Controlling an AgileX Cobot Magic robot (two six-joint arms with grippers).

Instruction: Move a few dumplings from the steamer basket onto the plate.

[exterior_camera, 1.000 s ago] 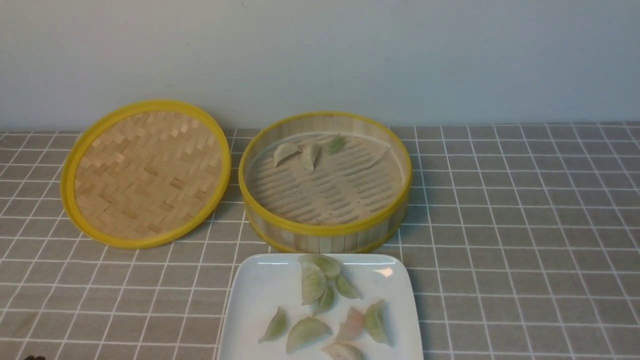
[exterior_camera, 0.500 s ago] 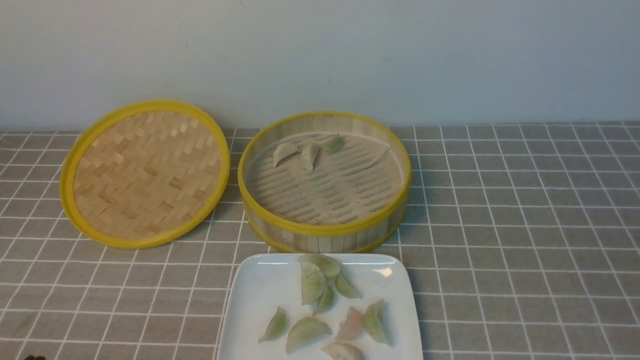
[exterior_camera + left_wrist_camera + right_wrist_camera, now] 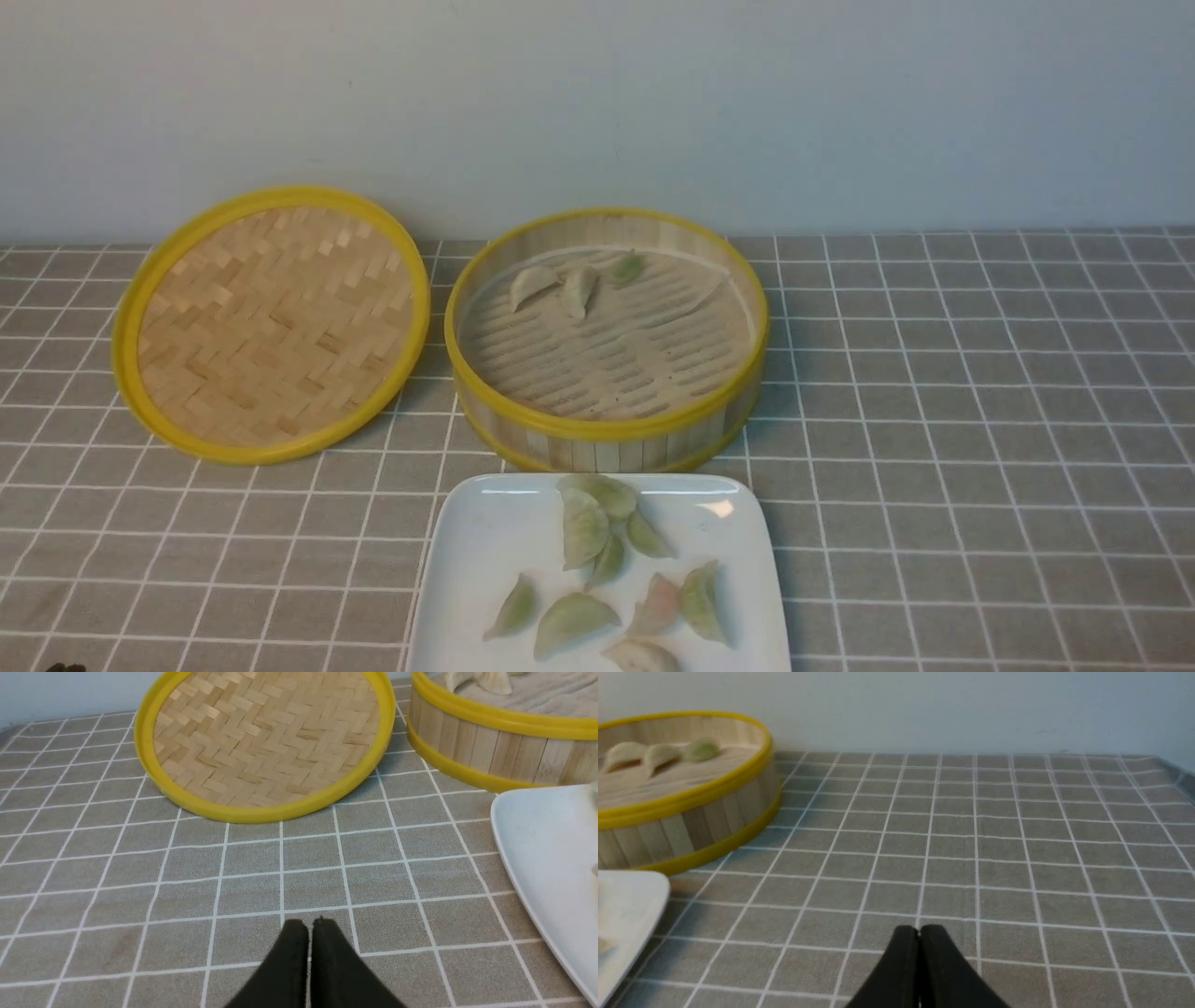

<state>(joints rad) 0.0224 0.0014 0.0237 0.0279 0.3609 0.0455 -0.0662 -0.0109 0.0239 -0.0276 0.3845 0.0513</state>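
Nearest the robot, both grippers are low over the tablecloth, clear of the work zone. The left gripper (image 3: 309,924) has its black jaws pressed together with nothing between them; the right gripper (image 3: 919,929) is likewise closed and empty. That both are empty suggests the transfer is finished or paused — no dumpling is in transit.

Next out, the white square plate (image 3: 467,560) lies directly in front of the steamer, just beside its near wall, keeping the carry path short. It holds a group of dumplings (image 3: 597,579): several pale green ones overlapping near the far rim, others with one pinkish piece spread toward the near edge.

Beyond it, the bamboo steamer basket (image 3: 607,439) stands open. Three remaining dumplings (image 3: 574,285) rest in a row against its far wall on a liner cloth; the rest of the floor is bare.

To the robot's left of the basket, the woven lid (image 3: 271,322) leans tilted, inner face up — set aside to give access.

The surface is a grey tablecloth (image 3: 980,420) with a white grid pattern. A plain pale wall (image 3: 747,103) closes the scene behind.
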